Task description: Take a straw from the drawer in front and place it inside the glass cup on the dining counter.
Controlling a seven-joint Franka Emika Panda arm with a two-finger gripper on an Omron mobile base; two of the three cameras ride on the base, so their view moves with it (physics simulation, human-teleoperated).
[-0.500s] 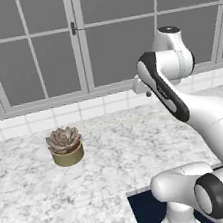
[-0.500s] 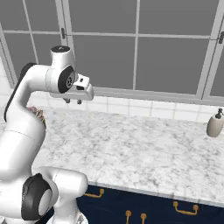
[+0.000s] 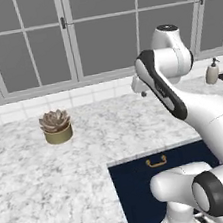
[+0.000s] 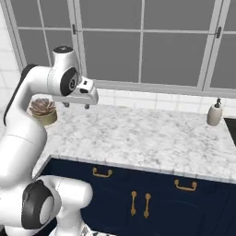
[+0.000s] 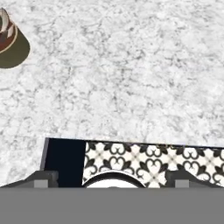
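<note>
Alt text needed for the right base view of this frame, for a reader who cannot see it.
A white robot arm rises at the left, its open, empty tool hanging above a speckled marble counter under grey windows. A potted succulent sits behind the arm, a soap dispenser at the far right, and navy cabinet fronts with brass handles run below.

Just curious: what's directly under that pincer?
Bare marble counter; the open pincer hangs above it holding nothing. A potted succulent sits off to one side. The arm hides some of the counter.
</note>
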